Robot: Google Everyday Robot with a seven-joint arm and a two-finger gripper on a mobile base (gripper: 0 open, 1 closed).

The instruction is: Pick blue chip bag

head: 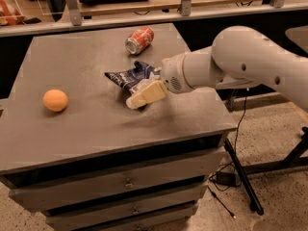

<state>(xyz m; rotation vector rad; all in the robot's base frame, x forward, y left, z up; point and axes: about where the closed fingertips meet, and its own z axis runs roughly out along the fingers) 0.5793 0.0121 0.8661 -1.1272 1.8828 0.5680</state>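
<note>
Gripper (145, 96) sits at near right end of blue chip bag (126, 76); apart, not clamped. Red soda can (139, 40) behind bag, orange ball (55, 100) well left.

Grey flat-topped counter (96, 129), with metal drawers (125, 182) stacked below its front edge. Dark navy-blue crumpled foil chip bag (126, 76) lies on the counter, right of centre. Red-orange metal soda can (139, 40) lies on its side behind the bag, near the back edge and apart from it. Round orange ball (55, 100) sits on the counter's left part, well apart from bag and can. White rounded robot arm (240, 61) reaches in from the right, over the counter's right edge. Tool (144, 96) at the arm's end is at the bag's front-right part; touching or just above, cannot tell. Black stand leg (243, 177) is on the floor right of the counter.
</note>
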